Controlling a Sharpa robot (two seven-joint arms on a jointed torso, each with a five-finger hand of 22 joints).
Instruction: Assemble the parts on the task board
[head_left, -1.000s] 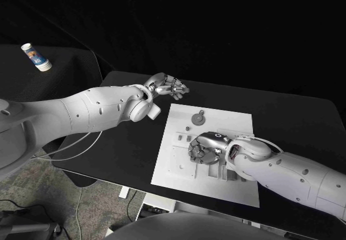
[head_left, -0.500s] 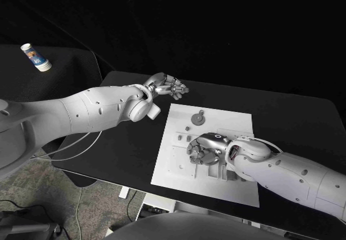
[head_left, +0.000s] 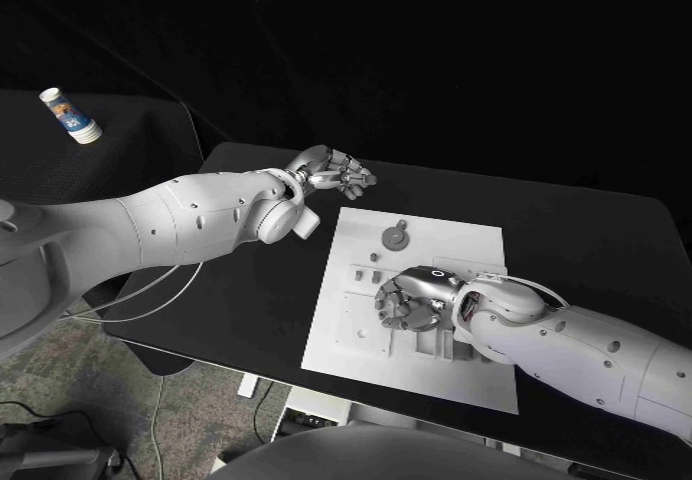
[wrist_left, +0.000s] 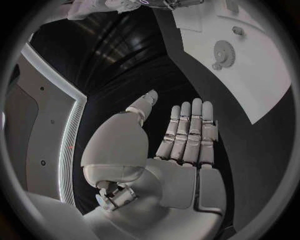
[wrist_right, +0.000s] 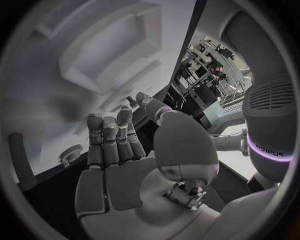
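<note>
Head view, black tabletop (head_left: 577, 240) with one white task board (head_left: 476, 375) at centre frame. One grey gear-shaped part (head_left: 394, 238) lying on the board's upper portion, apart from both hands; the same gear (wrist_left: 224, 51) visible in the left wrist view on the white plate (wrist_left: 262, 75). Several smaller grey parts (head_left: 372, 276) along the board's left half, too small to count reliably. Raised white fixtures on the board's lower middle, partly covered by the right arm.

Left robot hand (head_left: 335, 172): above the tabletop, upper centre of frame, beyond the board's top left corner, touching nothing; fingers (wrist_left: 190, 127) extended and lying side by side, thumb set apart, palm empty in the left wrist view.

Right robot hand (head_left: 408, 299): low over the board's middle, fingers curled downward toward the fixtures; whether anything is pinched cannot be told. In the right wrist view, fingers (wrist_right: 109, 137) bent and close together, nothing seen in the palm.

One small white cup stack (head_left: 71, 113) with blue printed marking, upper left of frame, off the tabletop; lettering illegible. No other legible writing on the board.
</note>
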